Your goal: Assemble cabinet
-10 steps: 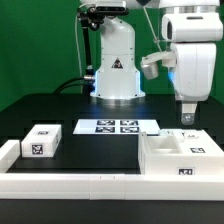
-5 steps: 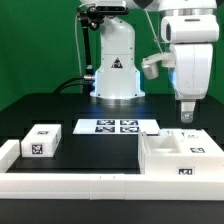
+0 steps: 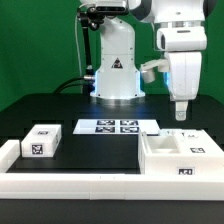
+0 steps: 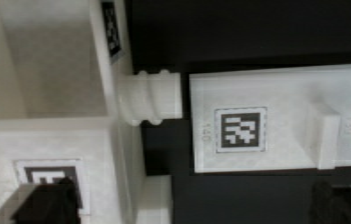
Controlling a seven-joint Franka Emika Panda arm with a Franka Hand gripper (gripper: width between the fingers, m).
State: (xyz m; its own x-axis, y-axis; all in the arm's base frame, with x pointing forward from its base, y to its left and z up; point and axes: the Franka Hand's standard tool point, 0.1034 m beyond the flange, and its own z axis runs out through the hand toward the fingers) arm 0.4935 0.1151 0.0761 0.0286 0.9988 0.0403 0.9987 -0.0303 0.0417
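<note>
**Desk:** What does the picture show?

**Photographer:** The claw (image 3: 181, 112) hangs released and empty above the cabinet (image 3: 182, 160). The cabinet sits on the black surface (image 3: 100, 152) at the exterior view's right, its open compartments facing up. In the wrist view one dark finger (image 4: 47, 203) sits far off to the side with nothing between the pair.

**Desk:** What could go wrong from here?

**Photographer:** A straight descent looks risky. The claw is over the cabinet's far wall, so a spread finger could land on the wall's top edge instead of clearing it, and that could shove or tip the unit. The wrist view also shows a round white stub (image 4: 149, 95) sticking out beside a tagged panel. A finger could snag on it.

**Desk:** And the loose piece?

**Photographer:** The small block (image 3: 42, 141) lies well apart, at the exterior view's left and close to the white rim (image 3: 70, 186) along the front. A careless push there could jam it against that rim.

**Desk:** Is there room to move?

**Photographer:** Plenty above. Between block and cabinet the surface is bare, and only the flat marker board (image 3: 118, 127) lies behind that gap. The cabinet walls and the rim are the hard edges.
</note>
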